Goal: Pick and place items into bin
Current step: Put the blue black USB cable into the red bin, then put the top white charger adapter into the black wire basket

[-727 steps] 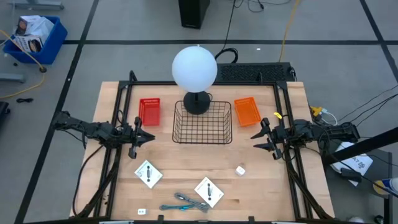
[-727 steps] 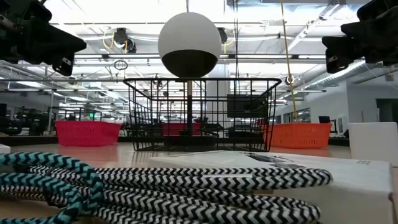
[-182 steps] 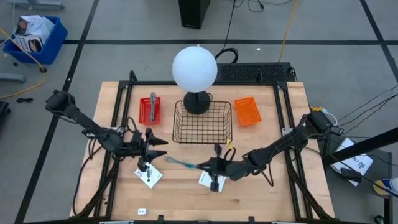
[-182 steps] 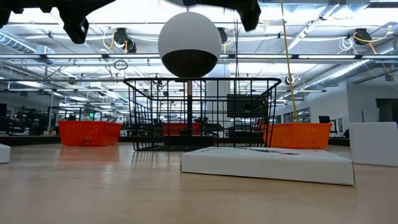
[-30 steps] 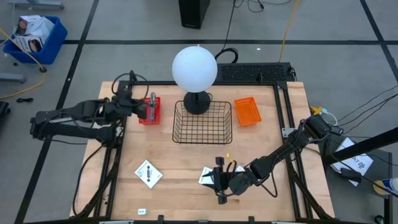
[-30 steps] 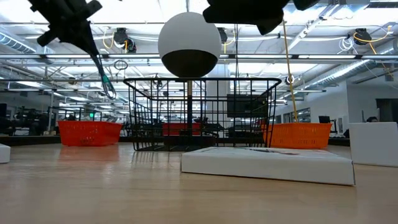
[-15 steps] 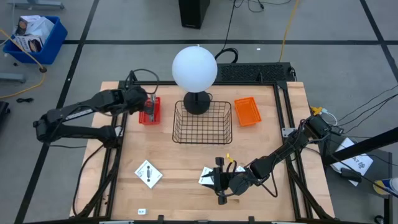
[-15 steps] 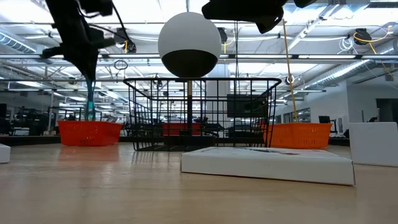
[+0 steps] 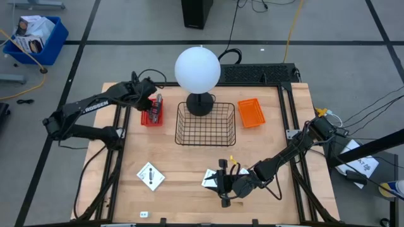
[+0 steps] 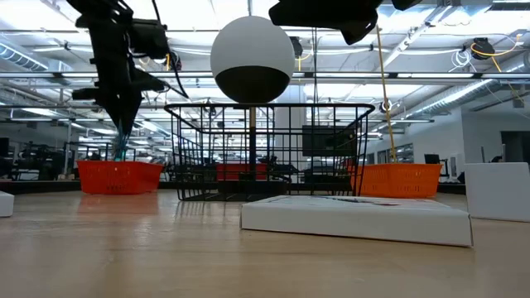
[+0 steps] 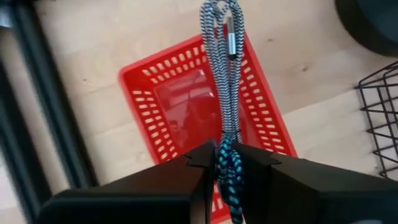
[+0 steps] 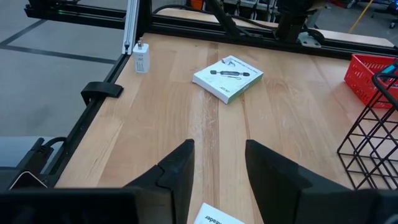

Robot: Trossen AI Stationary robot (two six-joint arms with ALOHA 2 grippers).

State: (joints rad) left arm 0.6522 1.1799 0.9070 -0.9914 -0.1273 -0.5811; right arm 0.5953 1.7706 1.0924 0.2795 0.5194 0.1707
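From above, the left gripper (image 9: 153, 103) hangs over the red bin (image 9: 151, 116) at the table's far left, clamped on a braided cable (image 9: 156, 104). The right gripper (image 9: 222, 184) is held well above a white card (image 9: 210, 179) near the front edge; another white card (image 9: 151, 175) lies apart to its left.

At table height, the cable (image 10: 122, 141) dangles down into the red bin (image 10: 118, 175).

Through the left wrist camera, the fingers (image 11: 180, 177) pinch the cable (image 11: 224, 93), its loop and metal plug hanging over the bin.

Through the right wrist camera, the jaws stand apart, gripping nothing, above the card's edge (image 12: 214, 216)
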